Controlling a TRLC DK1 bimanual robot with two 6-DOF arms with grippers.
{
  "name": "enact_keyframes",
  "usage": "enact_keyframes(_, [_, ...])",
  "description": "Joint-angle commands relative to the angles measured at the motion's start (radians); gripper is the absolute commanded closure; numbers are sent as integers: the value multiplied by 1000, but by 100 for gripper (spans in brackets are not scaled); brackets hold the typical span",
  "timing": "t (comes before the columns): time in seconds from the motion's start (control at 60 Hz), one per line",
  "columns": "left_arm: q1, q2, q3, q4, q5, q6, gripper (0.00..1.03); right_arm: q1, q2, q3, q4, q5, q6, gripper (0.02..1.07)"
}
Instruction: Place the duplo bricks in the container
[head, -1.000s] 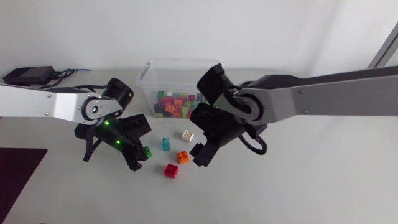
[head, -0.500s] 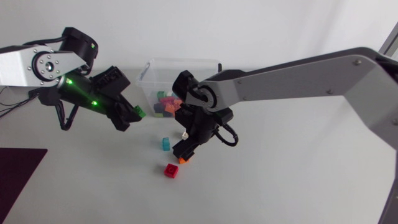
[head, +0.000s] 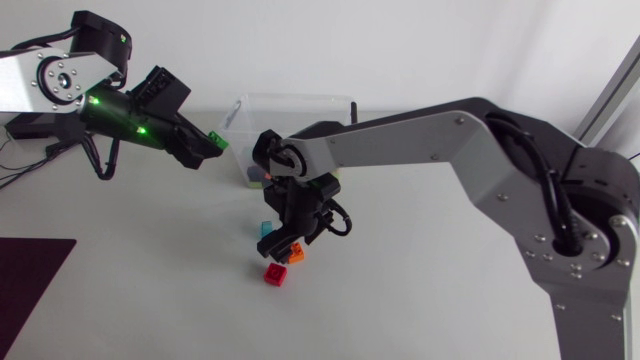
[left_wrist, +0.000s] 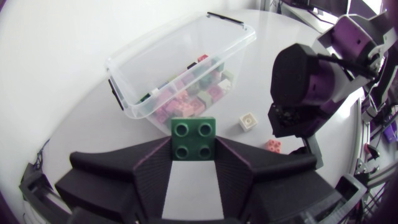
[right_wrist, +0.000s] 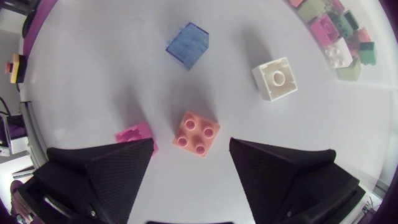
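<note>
The container (head: 240, 108) stands at the desk's (head: 450, 290) back. Left of it, the left end effector (left_wrist: 193, 149) grips a duplo brick (left_wrist: 193, 138). Before the container, a four-stud brick (right_wrist: 196, 134) lies between the right end effector's (right_wrist: 191, 144) spread fingers, an upside-down brick (right_wrist: 275, 78) ahead.

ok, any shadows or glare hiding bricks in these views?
Head view: the right arm covers part of the container, and green lights glow on the left arm. Right wrist view: soft shadows lie beside the blue brick, white brick and orange brick, hiding none. Left wrist view: the green brick is evenly lit, and the container's contents show through its wall.
</note>
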Motion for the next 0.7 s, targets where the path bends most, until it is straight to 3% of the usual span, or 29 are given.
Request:
enact_keyframes(0.0, [7,31,43,19,12,-29,68,6,41,34,-27,7,42,22])
enact_keyframes(0.267, [7,45,73,75,24,-70,68,3,74,55,-26,36,54,32])
enact_keyframes(0.583, [0,71,81,177,30,-125,67,4,99,69,-21,46,46,70])
enact_keyframes(0.683, [-6,96,92,211,32,-148,67,7,97,61,-24,46,39,71])
